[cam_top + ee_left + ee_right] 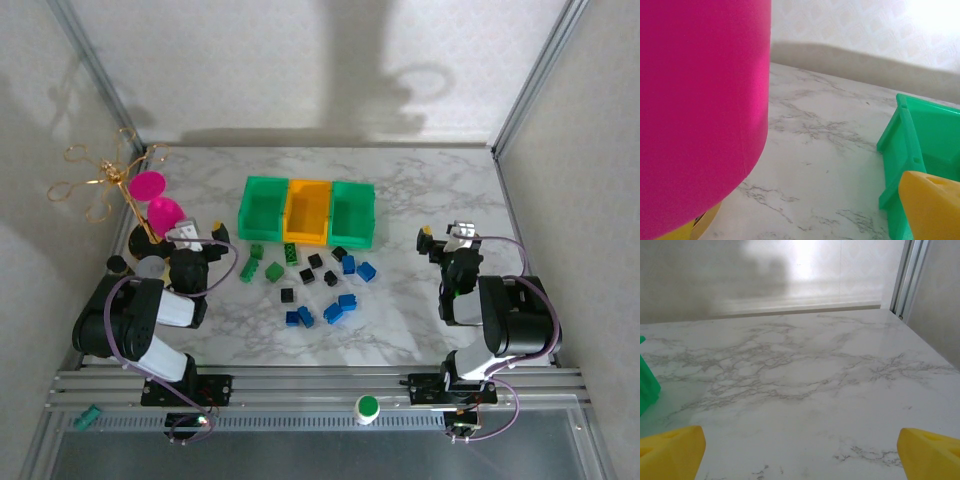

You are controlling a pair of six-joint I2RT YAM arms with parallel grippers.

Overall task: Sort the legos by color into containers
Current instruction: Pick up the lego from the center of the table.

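Sorting has not begun: the legos [348, 265] lie scattered on the surface just before the bins [305, 233]. My left hand [205, 240] and right hand [443, 238] stand wide and empty; next, I judge, comes reaching one brick.

the top external camera looks steeply down from above and behind the left arm [130, 320] and right arm [505, 320], taking in the whole marble table [430, 190]. the left wrist camera sits low, facing the back wall [865, 30], very close to a pink cup [700, 100], with the left green bin [920, 130] at its right. the right wrist camera, equally low, faces the same wall; all views share the marble top.
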